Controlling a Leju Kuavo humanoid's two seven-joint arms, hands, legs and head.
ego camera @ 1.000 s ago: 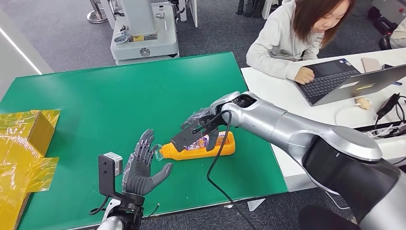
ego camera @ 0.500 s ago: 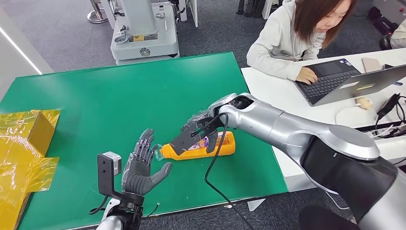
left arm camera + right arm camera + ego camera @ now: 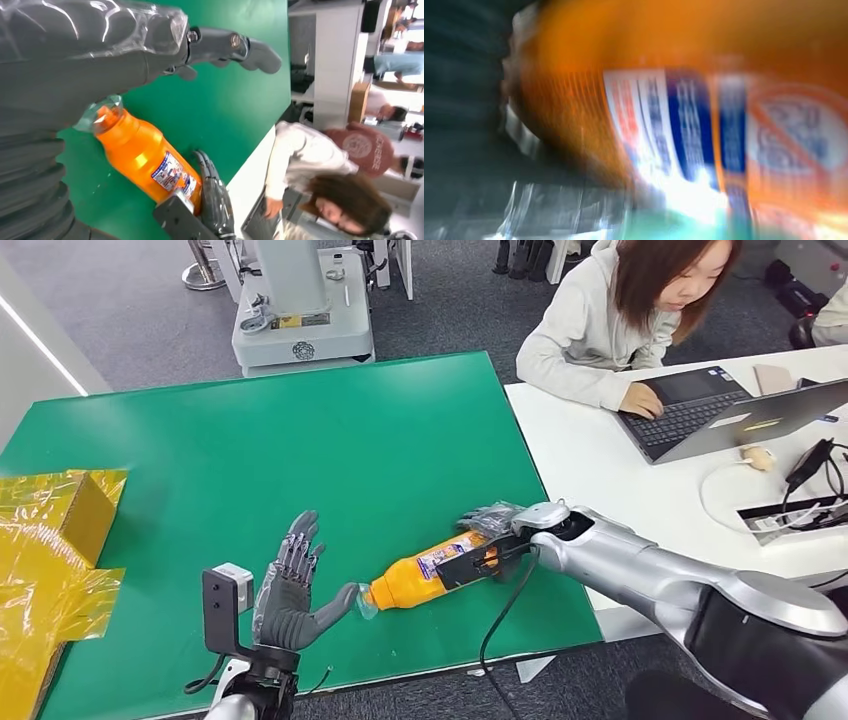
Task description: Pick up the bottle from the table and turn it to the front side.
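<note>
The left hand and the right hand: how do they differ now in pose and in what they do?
The left hand stands open with fingers spread, holding nothing; the right hand is open too, at the base end of the orange bottle. The left hand is beside the bottle's cap end; the right hand is at the far end, near the edge of the green table. Both are grey and above that table.

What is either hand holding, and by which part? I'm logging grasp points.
The right hand is open at the orange bottle's base end but not gripping it, cap pointing towards the left hand, which is open and holds nothing.
</note>
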